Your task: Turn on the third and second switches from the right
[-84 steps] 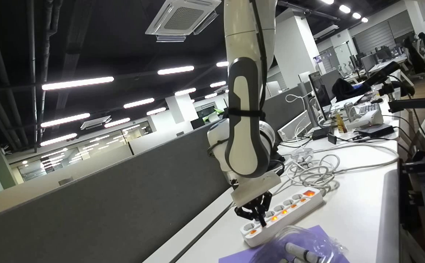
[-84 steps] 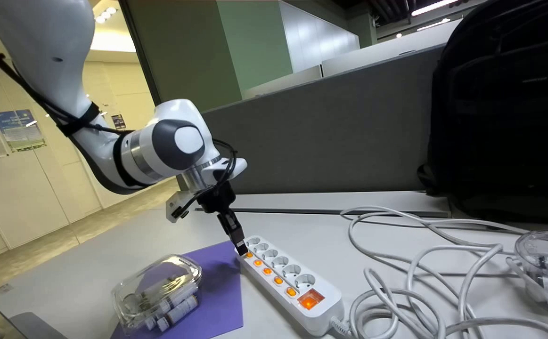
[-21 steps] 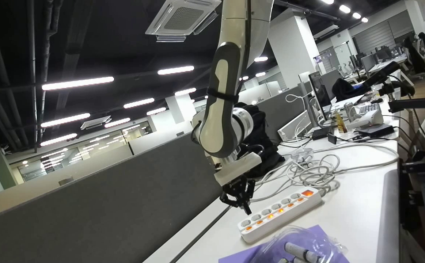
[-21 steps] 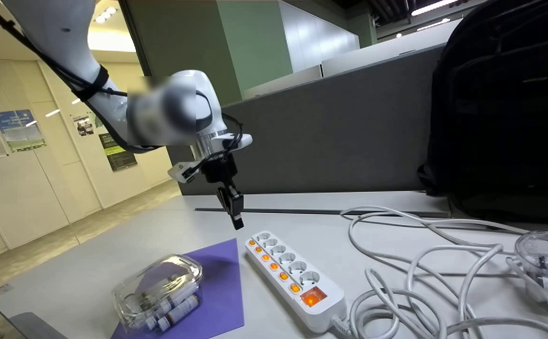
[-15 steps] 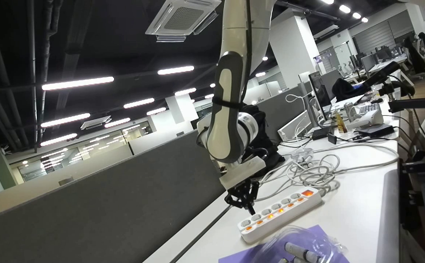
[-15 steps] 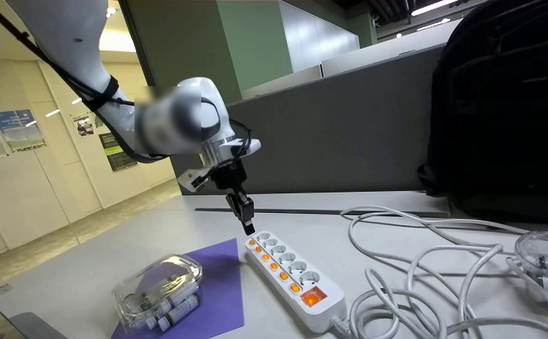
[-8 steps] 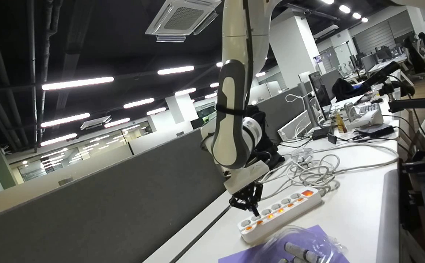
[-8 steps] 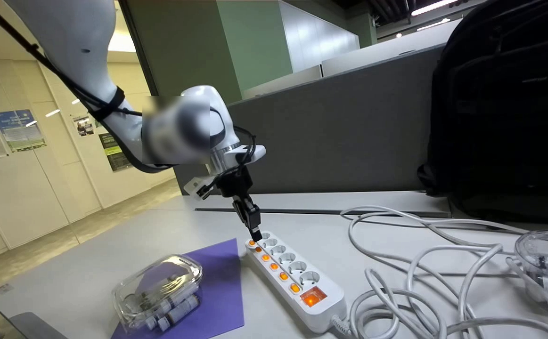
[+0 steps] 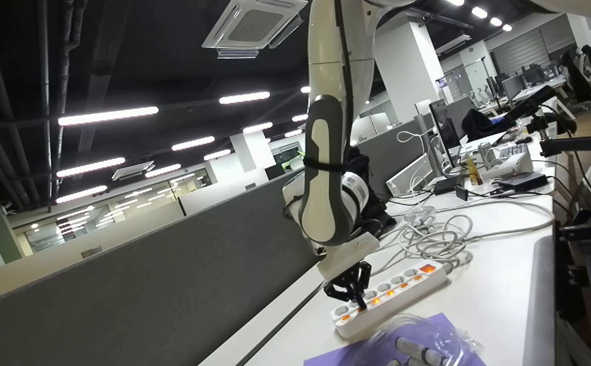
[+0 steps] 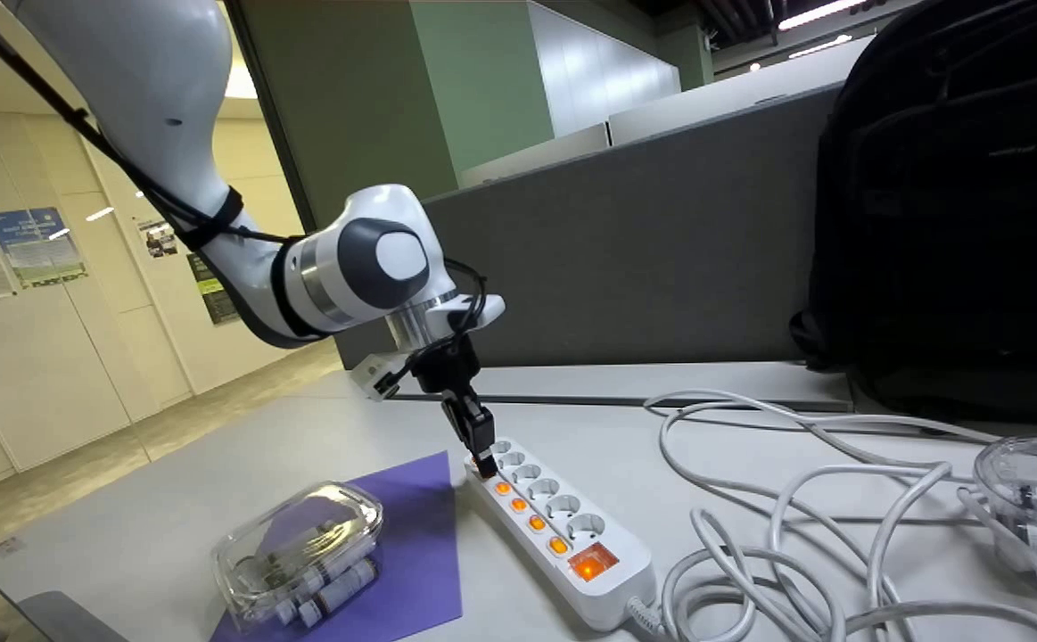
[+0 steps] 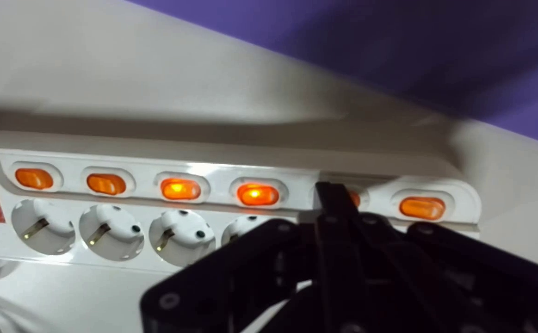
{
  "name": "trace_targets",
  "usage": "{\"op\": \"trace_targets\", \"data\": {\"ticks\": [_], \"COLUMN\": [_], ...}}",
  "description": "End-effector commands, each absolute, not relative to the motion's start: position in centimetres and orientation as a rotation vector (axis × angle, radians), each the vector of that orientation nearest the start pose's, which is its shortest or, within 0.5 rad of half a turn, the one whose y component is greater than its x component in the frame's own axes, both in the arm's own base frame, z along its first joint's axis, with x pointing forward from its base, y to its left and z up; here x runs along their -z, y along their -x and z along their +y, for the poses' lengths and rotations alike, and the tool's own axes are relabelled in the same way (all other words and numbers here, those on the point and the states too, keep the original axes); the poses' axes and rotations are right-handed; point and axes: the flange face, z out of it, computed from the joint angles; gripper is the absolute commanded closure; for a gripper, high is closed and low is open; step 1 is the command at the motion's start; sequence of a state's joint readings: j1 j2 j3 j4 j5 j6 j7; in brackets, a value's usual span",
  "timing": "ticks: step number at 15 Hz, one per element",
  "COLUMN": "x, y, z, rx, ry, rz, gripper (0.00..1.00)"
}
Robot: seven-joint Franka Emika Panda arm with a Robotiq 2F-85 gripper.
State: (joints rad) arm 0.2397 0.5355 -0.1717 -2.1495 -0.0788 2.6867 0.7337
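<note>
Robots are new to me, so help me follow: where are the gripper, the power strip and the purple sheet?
Gripper (image 11: 336, 193): in the wrist view, at its closed fingertips.
Power strip (image 11: 219, 190): in the wrist view, on its white top face.
Purple sheet (image 10: 420, 546): in an exterior view, on a bare part.

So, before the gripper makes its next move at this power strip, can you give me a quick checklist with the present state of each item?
Counting from the right in the wrist view:
1. Gripper shut for pressing: ok.
2. Gripper lined up with the second switch from the right: ok, it hides most of that switch.
3. Gripper pressing that switch: cannot tell, contact is not clear.
4. That switch lit: cannot tell, too little of it shows.
5. Third switch from the right lit: ok, a bright spot shows.
6. Large main switch lit: ok, it glows in an exterior view.
</note>
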Motion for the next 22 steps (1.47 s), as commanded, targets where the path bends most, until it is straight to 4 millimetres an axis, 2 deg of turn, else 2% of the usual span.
{"op": "trace_targets", "data": {"ticks": [1, 9, 22], "x": [-15.3, -16.1, -14.8], "y": [-56.5, -57.0, -56.9], "z": [4.0, 4.3, 4.1], "rx": [0.129, 0.193, 0.167], "ry": [3.096, 3.044, 3.032], "rz": [0.942, 0.949, 0.996], "gripper": [1.0, 1.0, 1.0]}}
